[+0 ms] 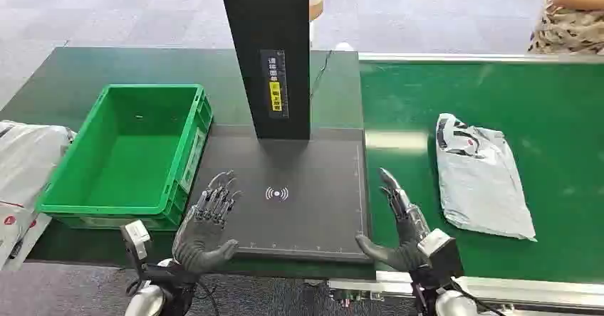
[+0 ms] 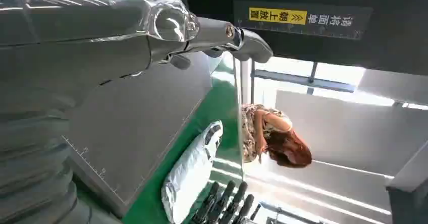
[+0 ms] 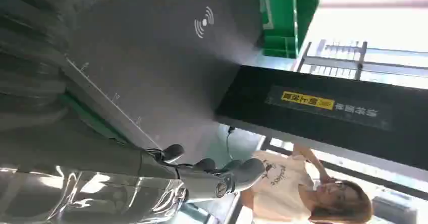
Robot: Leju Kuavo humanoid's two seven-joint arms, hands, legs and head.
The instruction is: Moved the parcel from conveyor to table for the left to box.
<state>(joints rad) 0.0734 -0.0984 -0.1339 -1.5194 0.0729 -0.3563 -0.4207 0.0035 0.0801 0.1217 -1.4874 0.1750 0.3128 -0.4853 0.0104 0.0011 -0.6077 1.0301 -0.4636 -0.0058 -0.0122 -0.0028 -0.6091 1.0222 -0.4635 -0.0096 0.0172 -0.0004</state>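
A grey plastic parcel (image 1: 481, 176) with black print lies flat on the green conveyor belt (image 1: 555, 117), to the right of my right hand; the left wrist view shows the parcel (image 2: 191, 173) too. My right hand (image 1: 399, 223) hovers open at the seam between the dark scanning pad (image 1: 299, 188) and the belt, holding nothing. My left hand (image 1: 206, 220) is open over the pad's near left corner, fingers spread, beside the empty green box (image 1: 132, 152). The thumb of my left hand (image 2: 222, 35) and that of my right hand (image 3: 217, 178) show in the wrist views.
A black post (image 1: 267, 53) with a yellow label rises from the back of the pad. White bagged parcels (image 1: 25, 174) lie left of the box. One person (image 1: 570, 13) stands beyond the belt at far right; another (image 3: 303, 188) stands behind the post.
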